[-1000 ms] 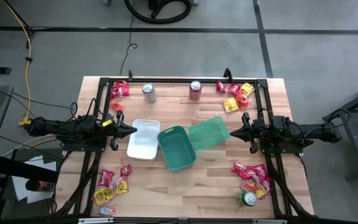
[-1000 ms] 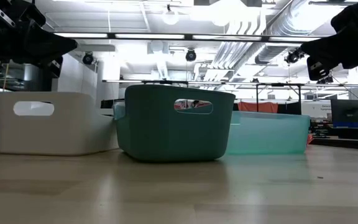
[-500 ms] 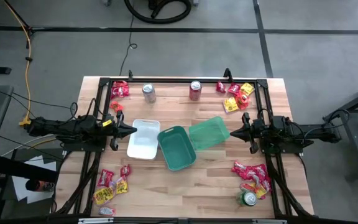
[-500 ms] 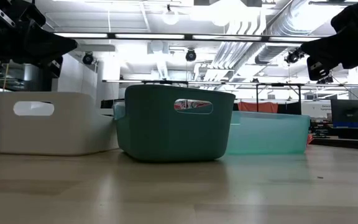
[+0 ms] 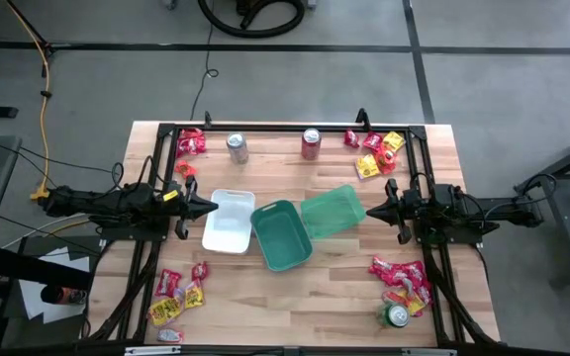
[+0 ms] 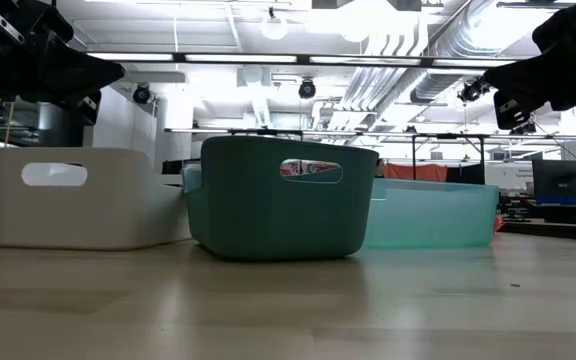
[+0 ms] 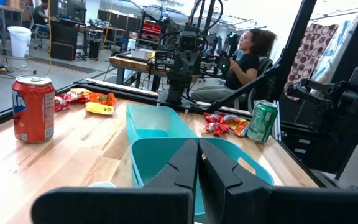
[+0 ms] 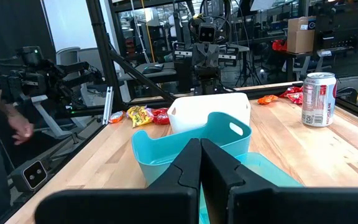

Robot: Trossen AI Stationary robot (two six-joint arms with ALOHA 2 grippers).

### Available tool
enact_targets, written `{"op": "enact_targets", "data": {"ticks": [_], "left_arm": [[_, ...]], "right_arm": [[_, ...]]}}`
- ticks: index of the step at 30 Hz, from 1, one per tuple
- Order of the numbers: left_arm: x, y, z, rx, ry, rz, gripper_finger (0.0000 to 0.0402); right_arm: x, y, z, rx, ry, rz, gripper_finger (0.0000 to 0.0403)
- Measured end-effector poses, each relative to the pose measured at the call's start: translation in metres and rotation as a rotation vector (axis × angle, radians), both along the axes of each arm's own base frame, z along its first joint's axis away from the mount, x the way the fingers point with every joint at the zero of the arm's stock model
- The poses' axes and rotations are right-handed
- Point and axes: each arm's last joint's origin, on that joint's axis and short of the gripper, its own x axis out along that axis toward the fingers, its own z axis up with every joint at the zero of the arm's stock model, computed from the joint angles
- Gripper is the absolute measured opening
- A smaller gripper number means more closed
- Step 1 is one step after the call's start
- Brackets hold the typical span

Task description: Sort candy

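Note:
The candy lies in four heaps of red, yellow and orange packets at the table's corners: far left [image 5: 191,143], far right [image 5: 376,150], near left [image 5: 178,295] and near right [image 5: 401,279]. Three trays stand side by side mid-table: white [image 5: 230,221], teal [image 5: 283,235] and pale green [image 5: 332,211]. My left gripper [image 5: 211,208] hovers shut and level beside the white tray's left side. My right gripper [image 5: 369,211] hovers shut and level just right of the pale green tray. In the wrist views, the left gripper [image 7: 199,155] and the right gripper [image 8: 201,155] both show closed fingertips holding nothing.
A silver can [image 5: 237,148] and a red can [image 5: 311,143] stand along the far edge. A green can [image 5: 396,314] stands by the near right heap. Black frame rails run along the table's left and right sides. A seated person [image 7: 247,59] shows beyond the table.

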Motion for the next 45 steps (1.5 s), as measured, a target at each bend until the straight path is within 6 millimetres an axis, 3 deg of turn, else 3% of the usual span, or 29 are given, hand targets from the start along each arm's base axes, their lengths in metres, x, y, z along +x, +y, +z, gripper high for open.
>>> {"op": "enact_targets", "data": {"ticks": [12, 16, 19, 24, 27, 30, 33, 37, 41, 45], "left_arm": [[0.0, 0.0, 0.0, 0.0, 0.0, 0.0, 0.0001], [0.0, 0.0, 0.0, -0.001, 0.0, 0.0, 0.0001], [0.0, 0.0, 0.0, -0.001, 0.0, 0.0, 0.0001], [0.0, 0.0, 0.0, -0.001, 0.0, 0.0, 0.0001], [0.0, 0.0, 0.0, -0.001, 0.0, 0.0, 0.0001], [0.0, 0.0, 0.0, 0.0, 0.0, 0.0, 0.0001], [0.0, 0.0, 0.0, 0.0, 0.0, 0.0, 0.0001], [0.0, 0.0, 0.0, 0.0, 0.0, 0.0, 0.0001], [0.0, 0.0, 0.0, 0.0, 0.0, 0.0, 0.0001], [0.0, 0.0, 0.0, 0.0, 0.0, 0.0, 0.0001]], "right_arm": [[0.0, 0.0, 0.0, 0.0, 0.0, 0.0, 0.0], [0.0, -0.001, 0.003, -0.171, -0.054, -0.029, 0.0], [-0.004, -0.001, 0.028, -0.061, -0.301, -0.042, 0.0], [-0.035, -0.009, 0.072, 0.268, -0.853, -0.205, 0.0], [-0.042, -0.018, 0.077, 0.46, -0.926, -0.471, 0.0], [-0.034, -0.021, 0.088, 0.557, -0.778, -0.594, 0.0], [-0.013, -0.023, 0.103, 0.521, -0.48, -0.667, 0.0], [0.016, -0.036, 0.114, 0.484, -0.064, -0.888, 0.0016], [0.043, -0.064, 0.103, 0.498, 0.341, -1.006, 0.0068], [0.063, -0.102, 0.073, 0.569, 0.653, -1.097, 0.0139]]}}
